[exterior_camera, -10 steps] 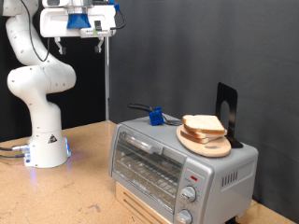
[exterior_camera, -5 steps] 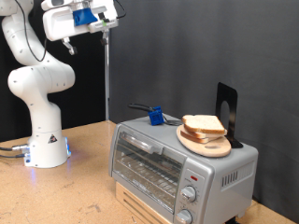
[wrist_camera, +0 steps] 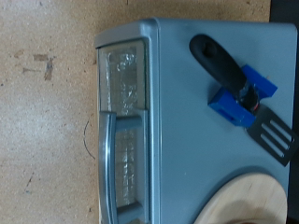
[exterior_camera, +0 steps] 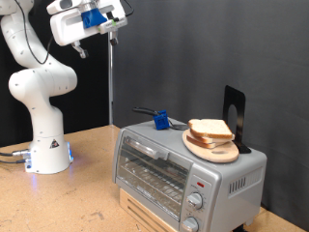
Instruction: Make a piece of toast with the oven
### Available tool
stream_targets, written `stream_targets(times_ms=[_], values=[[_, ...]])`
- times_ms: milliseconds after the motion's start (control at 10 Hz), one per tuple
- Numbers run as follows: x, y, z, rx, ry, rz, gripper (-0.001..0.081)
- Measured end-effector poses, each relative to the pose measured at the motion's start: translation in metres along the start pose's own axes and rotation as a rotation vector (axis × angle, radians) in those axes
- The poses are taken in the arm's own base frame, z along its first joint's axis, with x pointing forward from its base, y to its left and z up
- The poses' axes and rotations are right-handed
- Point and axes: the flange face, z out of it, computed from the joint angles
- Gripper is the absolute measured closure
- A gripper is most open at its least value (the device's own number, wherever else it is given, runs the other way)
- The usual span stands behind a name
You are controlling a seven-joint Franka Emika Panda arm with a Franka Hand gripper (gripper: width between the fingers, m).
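Note:
The silver-grey oven (exterior_camera: 183, 166) stands on the wooden table with its glass door shut. On its top lies a round wooden board (exterior_camera: 214, 151) that carries a stack of bread slices; the top slice of toast (exterior_camera: 210, 129) is pale tan with a brown crust. My gripper (exterior_camera: 116, 19) hangs high above the table at the exterior view's top left, far from the oven and with nothing seen in it. The wrist view looks down on the oven's top (wrist_camera: 182, 121), its door handle (wrist_camera: 106, 163) and the board's edge (wrist_camera: 250, 201). My fingers do not show there.
A black spatula (exterior_camera: 147, 111) in a blue holder (exterior_camera: 161, 120) lies on the oven top; it also shows in the wrist view (wrist_camera: 220, 61). A black stand (exterior_camera: 235, 114) rises behind the board. A thin pole (exterior_camera: 111, 82) stands behind the oven. The arm's base (exterior_camera: 43, 150) is at the left.
The hand has tilted and drifted slightly up and to the exterior view's right. The oven, board and bread have not moved.

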Motion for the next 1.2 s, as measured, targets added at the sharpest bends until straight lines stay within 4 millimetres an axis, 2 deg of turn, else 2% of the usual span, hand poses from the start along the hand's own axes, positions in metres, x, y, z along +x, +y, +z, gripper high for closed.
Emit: stream_targets(times_ms=[500, 900, 1200], values=[[0.025, -0.016, 0.034, -0.001, 0.042, 0.023, 0.0000], [0.048, -0.025, 0.075, -0.037, 0.060, 0.009, 0.0000], [0.060, -0.025, 0.114, -0.084, 0.080, -0.002, 0.0000]])
